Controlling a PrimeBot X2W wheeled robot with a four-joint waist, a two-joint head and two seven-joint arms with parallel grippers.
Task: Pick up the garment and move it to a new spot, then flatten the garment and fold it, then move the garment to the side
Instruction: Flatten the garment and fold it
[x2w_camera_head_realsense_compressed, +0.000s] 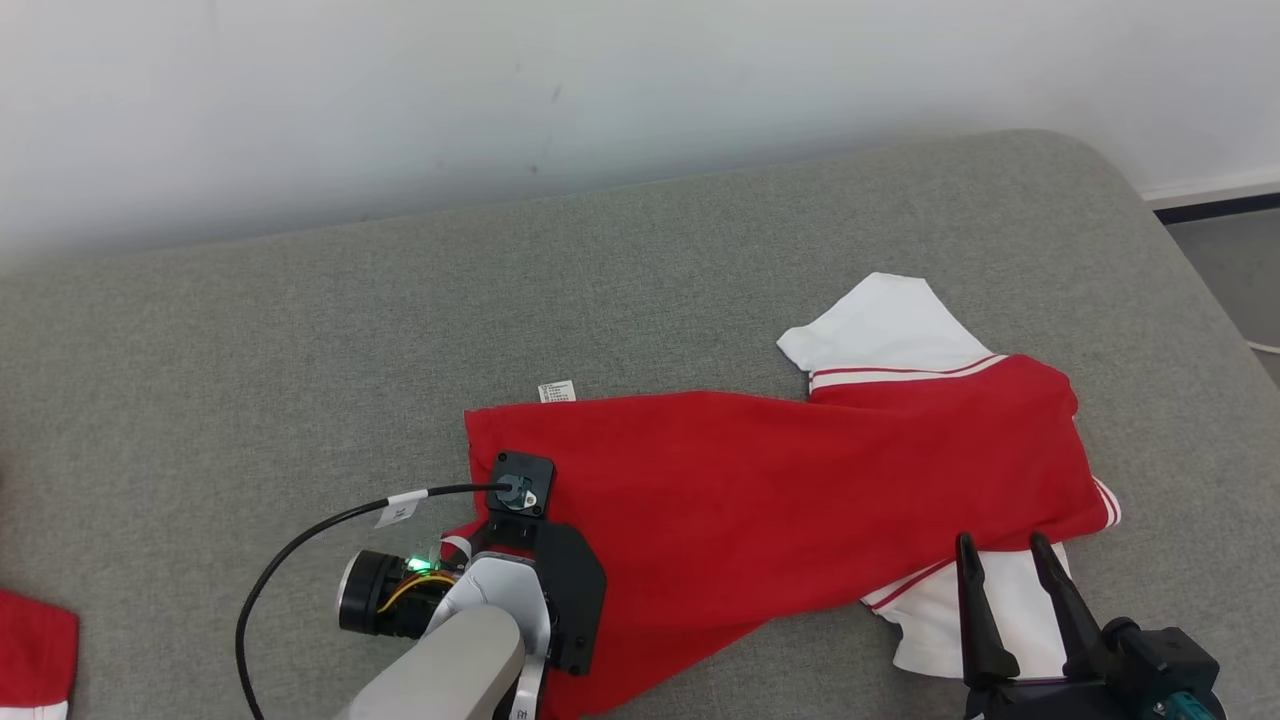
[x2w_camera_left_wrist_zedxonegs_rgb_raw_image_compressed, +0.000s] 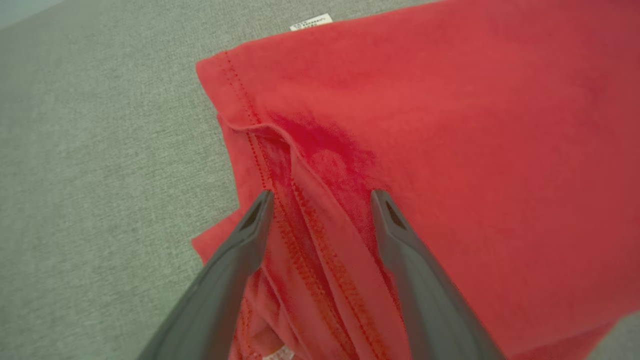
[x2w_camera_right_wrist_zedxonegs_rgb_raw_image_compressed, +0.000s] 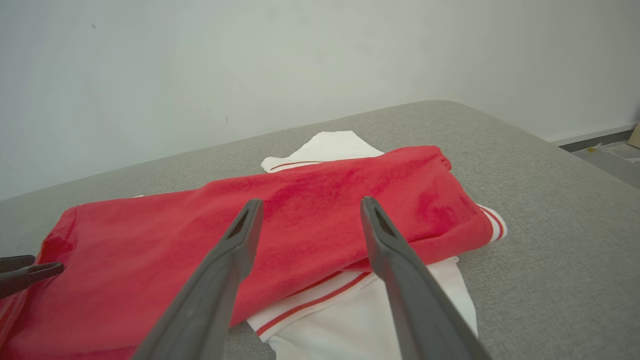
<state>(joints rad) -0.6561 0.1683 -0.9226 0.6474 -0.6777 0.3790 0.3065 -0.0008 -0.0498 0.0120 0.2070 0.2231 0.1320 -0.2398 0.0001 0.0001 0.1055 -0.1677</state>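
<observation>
left end effector (x2w_camera_left_wrist_zedxonegs_rgb_raw_image_compressed: 322, 197): spread | right end effector (x2w_camera_head_realsense_compressed: 1000, 540): spread

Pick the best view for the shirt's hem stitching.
Left wrist view: the hem lies close up, stitch rows sharp. In the head view the left arm covers part of it; the right wrist view catches it far off.

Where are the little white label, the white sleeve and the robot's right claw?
white label (x2w_camera_head_realsense_compressed: 557, 391), head view, its middle.
white sleeve (x2w_camera_head_realsense_compressed: 885, 325), head view, middle of its cloth.
right gripper (x2w_camera_head_realsense_compressed: 1002, 542), head view, midway between its fingertips.
</observation>
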